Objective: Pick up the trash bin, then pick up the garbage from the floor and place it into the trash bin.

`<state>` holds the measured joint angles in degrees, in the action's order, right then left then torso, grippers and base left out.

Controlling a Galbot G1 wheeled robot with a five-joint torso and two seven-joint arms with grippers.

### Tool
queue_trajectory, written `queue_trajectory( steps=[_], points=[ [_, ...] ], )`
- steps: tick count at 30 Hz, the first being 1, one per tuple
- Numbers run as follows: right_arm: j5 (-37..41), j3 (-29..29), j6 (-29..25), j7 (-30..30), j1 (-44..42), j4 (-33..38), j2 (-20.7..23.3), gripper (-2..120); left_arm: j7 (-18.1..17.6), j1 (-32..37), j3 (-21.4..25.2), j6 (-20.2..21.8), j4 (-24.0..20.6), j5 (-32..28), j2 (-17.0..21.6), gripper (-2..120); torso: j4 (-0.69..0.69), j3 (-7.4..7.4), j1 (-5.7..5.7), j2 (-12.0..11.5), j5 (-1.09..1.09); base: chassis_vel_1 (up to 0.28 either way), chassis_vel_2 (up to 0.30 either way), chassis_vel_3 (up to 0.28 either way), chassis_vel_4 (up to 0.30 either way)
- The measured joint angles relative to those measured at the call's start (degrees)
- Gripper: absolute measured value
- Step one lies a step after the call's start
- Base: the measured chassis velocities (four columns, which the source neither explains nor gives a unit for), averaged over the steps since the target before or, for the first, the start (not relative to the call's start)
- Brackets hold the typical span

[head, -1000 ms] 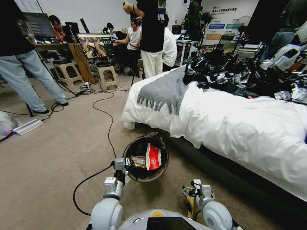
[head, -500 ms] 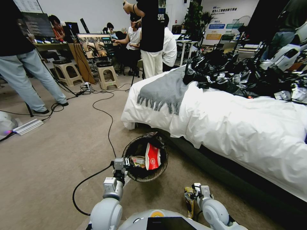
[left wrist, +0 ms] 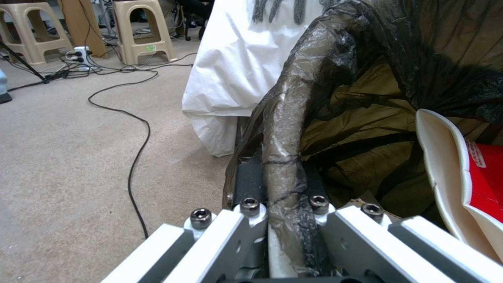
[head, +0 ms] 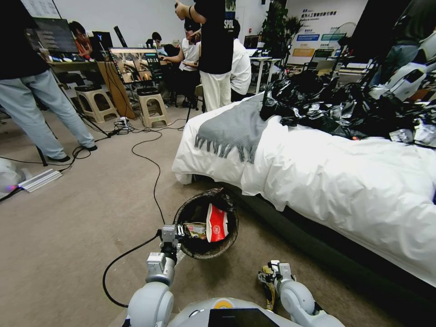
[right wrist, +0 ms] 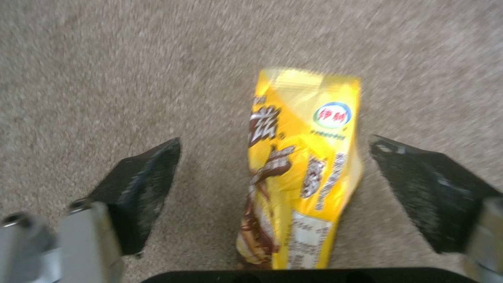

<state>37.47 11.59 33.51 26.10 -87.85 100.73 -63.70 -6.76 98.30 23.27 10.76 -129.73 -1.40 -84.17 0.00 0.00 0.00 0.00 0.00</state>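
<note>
The trash bin (head: 196, 210), lined with a black bag, is held up off the carpet beside the bed. A red-and-white carton (head: 217, 223) leans inside it. My left gripper (head: 179, 230) is shut on the bin's near rim. In the left wrist view its fingers (left wrist: 251, 184) pinch the bag-covered rim (left wrist: 285, 129), beside the carton (left wrist: 474, 169). My right gripper (head: 274, 271) hangs low over a yellow snack wrapper (head: 270, 294), a piece of garbage on the floor. In the right wrist view this gripper (right wrist: 275, 140) is open, and the wrapper (right wrist: 301, 169) lies between its black pads (right wrist: 141, 184).
A bed with a white duvet (head: 340, 181) and a grey blanket (head: 231, 129) fills the right side, with black plastic bags (head: 345, 106) piled on it. A black cable (head: 154, 181) snakes across the carpet left of the bin. Stools (head: 152, 106) and people stand farther back.
My right gripper has dropped lower and shifted slightly left over the yellow wrapper. The left gripper and the bin have stayed put.
</note>
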Motion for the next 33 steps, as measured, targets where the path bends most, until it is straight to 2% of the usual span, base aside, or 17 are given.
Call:
queue_trajectory(
  steps=[3,4,7,8,10,11,12,14,15,18,19,21,23,33],
  points=[
    [-1.6,0.2,-1.3,-1.2,-0.5,-1.5,-0.6,74,0.0,0.1,0.2,0.0,-0.1,0.0,0.0,0,0.00,0.00,0.00,0.0,0.00,0.000,0.000,0.000,0.000],
    [-1.6,0.2,-1.3,-1.2,-0.5,-1.5,-0.6,74,0.0,0.1,0.2,0.0,-0.1,0.0,0.0,0,0.00,0.00,0.00,0.0,0.00,0.000,0.000,0.000,0.000],
    [-2.8,0.8,-2.6,-2.3,-0.9,-3.2,-1.1,59,0.0,0.2,0.5,-0.1,-0.2,0.0,0.1,0,0.00,0.00,0.00,0.0,0.00,0.000,0.000,0.000,0.000],
    [-2.8,0.8,-2.6,-2.3,-0.9,-3.2,-1.1,59,0.0,0.2,0.5,-0.1,-0.2,0.0,0.1,0,0.00,0.00,0.00,0.0,0.00,0.000,0.000,0.000,0.000],
    [-3.5,1.3,-3.5,-3.2,-1.1,-4.2,-1.2,49,-0.1,0.2,0.5,-0.1,-0.3,0.0,0.1,0,0.00,0.00,0.00,0.0,-0.01,0.000,0.000,0.000,0.000],
    [-3.5,1.3,-3.5,-3.2,-1.1,-4.2,-1.2,49,-0.1,0.2,0.5,-0.1,-0.3,0.0,0.1,0,0.00,0.00,0.00,0.0,-0.01,0.000,0.000,0.000,0.000],
    [-3.7,1.5,-3.9,-3.4,-1.2,-4.5,-1.2,42,-0.1,0.2,0.5,-0.1,-0.3,0.0,0.1,0,0.00,0.00,0.00,0.0,-0.01,0.000,0.000,0.000,0.000],
    [-3.8,1.6,-4.1,-3.6,-1.2,-4.6,-1.2,39,-0.1,0.2,0.4,-0.1,-0.3,0.0,0.1,0,0.00,0.00,0.00,0.0,0.00,0.000,0.000,0.000,0.000],
    [-4.2,1.9,-4.8,-4.0,-1.4,-4.9,-1.2,31,-0.1,0.2,0.3,-0.1,-0.3,0.0,0.1,0,0.00,0.00,0.00,0.0,0.00,0.000,0.000,0.000,0.000],
    [-4.5,2.0,-5.1,-4.3,-1.5,-4.9,-1.1,26,-0.1,0.2,0.3,-0.1,-0.3,0.0,0.1,0,0.00,0.00,0.00,0.0,0.00,0.000,0.000,0.000,0.000],
    [-4.7,2.1,-5.5,-4.6,-1.5,-5.1,-1.1,18,0.0,0.2,0.2,-0.1,-0.3,0.1,0.1,0,0.00,0.00,0.00,0.0,-0.01,0.000,0.000,0.000,0.000],
    [-4.9,2.1,-5.8,-4.7,-1.5,-5.2,-1.1,15,0.0,0.2,0.2,-0.1,-0.3,0.1,0.1,0,0.00,0.00,0.00,0.0,0.00,0.000,0.000,0.000,0.000],
    [-5.5,2.3,-6.7,-5.1,-1.4,-5.3,-1.0,1,0.0,0.3,0.2,-0.1,-0.3,0.1,0.1,0,0.00,0.00,0.00,0.0,0.00,0.000,0.000,0.000,0.000],
    [-7.1,2.7,-8.6,-5.6,-0.8,-4.9,-0.5,0,0.0,0.1,0.2,-0.1,-0.4,0.1,0.2,0,0.00,0.00,0.00,0.0,0.00,0.000,0.000,0.000,0.000]
  ],
)
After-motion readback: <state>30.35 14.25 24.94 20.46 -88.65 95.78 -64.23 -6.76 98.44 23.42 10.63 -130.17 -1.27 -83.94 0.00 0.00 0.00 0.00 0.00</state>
